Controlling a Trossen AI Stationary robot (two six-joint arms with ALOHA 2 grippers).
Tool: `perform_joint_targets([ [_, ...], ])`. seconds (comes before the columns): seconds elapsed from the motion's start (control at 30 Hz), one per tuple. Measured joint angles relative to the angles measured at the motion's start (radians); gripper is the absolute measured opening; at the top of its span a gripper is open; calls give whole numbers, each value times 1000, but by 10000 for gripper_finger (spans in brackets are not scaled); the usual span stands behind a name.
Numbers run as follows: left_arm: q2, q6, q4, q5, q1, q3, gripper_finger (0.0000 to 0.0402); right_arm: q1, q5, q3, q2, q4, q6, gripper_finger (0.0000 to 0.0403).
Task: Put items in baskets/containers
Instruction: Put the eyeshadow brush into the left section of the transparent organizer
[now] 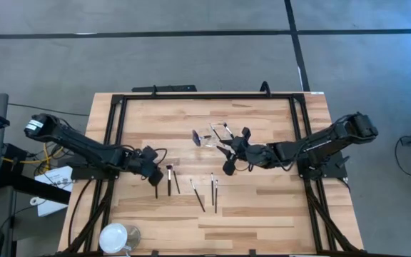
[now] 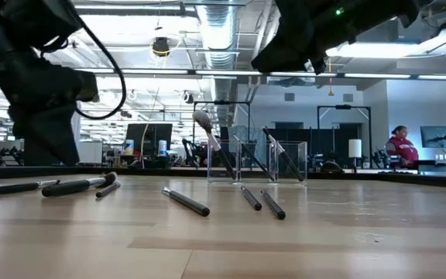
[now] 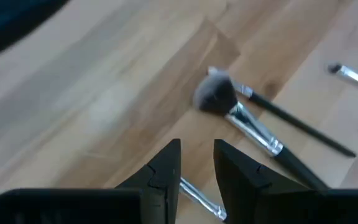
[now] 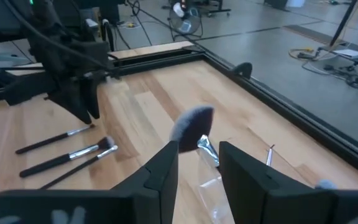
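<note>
The clear tray (image 1: 215, 135) (image 2: 257, 160) stands mid-table with several brushes leaning on its walls. A fluffy-headed brush (image 2: 203, 121) (image 4: 193, 123) sticks up out of it. Loose dark brushes lie flat on the wood: three by the left arm (image 1: 168, 180) and three near the middle (image 1: 214, 191) (image 2: 186, 201). My left gripper (image 1: 152, 170) (image 3: 197, 155) hovers low over the left group, slightly open, with a silver-ferruled brush (image 3: 197, 196) on the table beneath its fingers. My right gripper (image 1: 228, 160) (image 4: 197, 155) hangs open beside and well above the tray.
A round white dish (image 1: 116, 237) sits at the near left corner. A black frame (image 1: 191, 97) runs along the table's far and side edges. Bare wood lies between the tray and the right edge and across the near half. A person (image 2: 399, 147) stands far off in the room.
</note>
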Motion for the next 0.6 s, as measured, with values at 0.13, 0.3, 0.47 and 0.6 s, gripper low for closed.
perform_joint_targets([
  [0.13, 30, -20, -27, 25, -16, 0, 92, 8, 0, 0, 0, 12, 0, 109],
  [0.3, 45, -70, -109, 79, -19, 0, 92, 8, 0, 0, 0, 25, 0, 109],
  [0.47, 83, -88, -91, 26, -20, 0, 92, 8, 0, 0, 0, 29, 0, 109],
  [0.6, 127, -91, -38, 20, -21, 1, 92, 8, 0, 0, 0, 38, 0, 109],
])
